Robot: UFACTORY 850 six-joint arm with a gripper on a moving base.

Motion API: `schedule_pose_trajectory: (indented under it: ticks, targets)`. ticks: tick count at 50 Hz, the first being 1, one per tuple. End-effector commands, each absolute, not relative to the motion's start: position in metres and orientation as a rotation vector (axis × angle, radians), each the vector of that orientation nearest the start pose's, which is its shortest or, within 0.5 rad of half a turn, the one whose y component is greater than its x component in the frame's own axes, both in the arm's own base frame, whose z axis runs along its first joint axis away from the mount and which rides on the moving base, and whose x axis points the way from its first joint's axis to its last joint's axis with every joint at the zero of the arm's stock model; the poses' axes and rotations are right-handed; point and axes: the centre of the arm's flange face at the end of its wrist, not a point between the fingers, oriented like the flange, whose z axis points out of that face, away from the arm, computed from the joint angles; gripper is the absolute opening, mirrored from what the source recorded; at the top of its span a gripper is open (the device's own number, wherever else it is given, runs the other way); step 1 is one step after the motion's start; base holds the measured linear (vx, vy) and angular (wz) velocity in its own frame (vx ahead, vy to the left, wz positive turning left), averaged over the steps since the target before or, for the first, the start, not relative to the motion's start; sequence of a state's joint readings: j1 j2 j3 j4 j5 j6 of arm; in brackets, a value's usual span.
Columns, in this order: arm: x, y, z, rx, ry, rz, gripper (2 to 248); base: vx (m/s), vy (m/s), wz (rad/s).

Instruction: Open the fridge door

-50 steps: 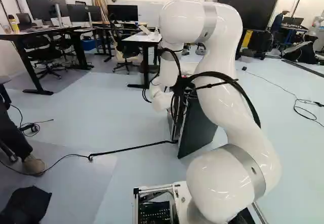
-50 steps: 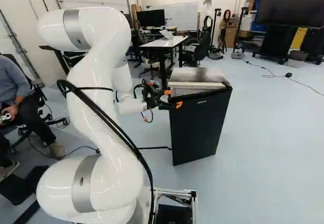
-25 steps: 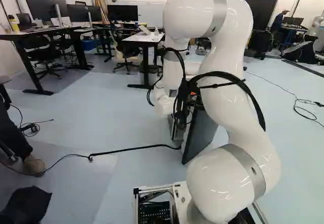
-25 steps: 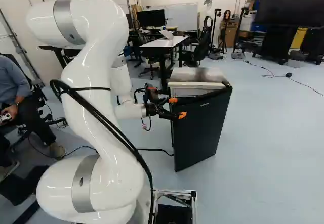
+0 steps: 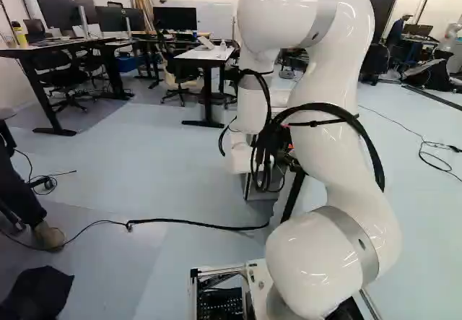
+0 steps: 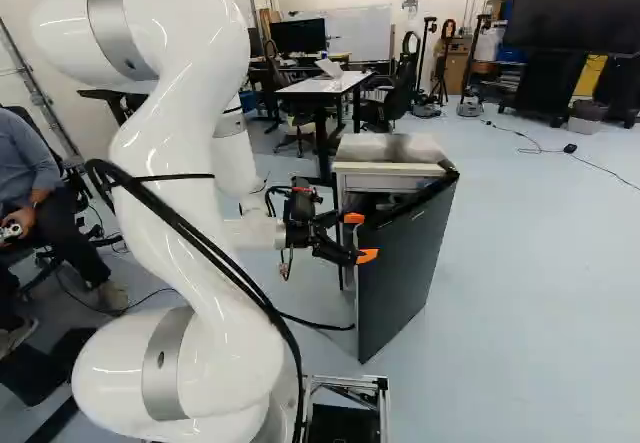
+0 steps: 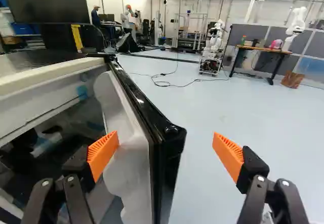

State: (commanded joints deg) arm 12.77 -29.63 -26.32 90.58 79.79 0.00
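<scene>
The fridge door (image 6: 408, 263) is partly open. The gripper (image 6: 361, 237) is released: one finger (image 7: 104, 154) is inside the door's free edge, the other (image 7: 229, 155) outside, apart from it.

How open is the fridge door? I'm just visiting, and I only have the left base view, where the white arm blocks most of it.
Observer: Partly open: the right base view shows a gap between the fridge and its black door.
Operator: Are the jaws squeezing the door?
Observer: No, the wrist view shows them spread, one orange pad on the door's inner side, the other well clear outside.
</scene>
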Motion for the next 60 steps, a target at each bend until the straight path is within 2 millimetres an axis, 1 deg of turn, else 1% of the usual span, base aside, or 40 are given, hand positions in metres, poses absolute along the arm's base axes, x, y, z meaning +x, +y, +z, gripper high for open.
schedule_pose_trajectory:
  ticks: [4,9,31,43,60]
  targets:
    - [0.320,-0.019,0.254,1.501,-1.171,1.200,247,0.000,0.000,0.000]
    - [0.316,-0.020,0.255,1.479,-1.172,1.190,247,0.000,0.000,0.000]
    - [0.314,-0.021,0.256,1.464,-1.170,1.187,247,0.000,0.000,0.000]
    - [0.318,-0.025,0.257,1.441,-1.176,1.189,247,0.000,0.000,0.000]
    - [0.330,-0.041,0.260,1.377,-1.212,1.181,247,0.000,0.000,0.000]
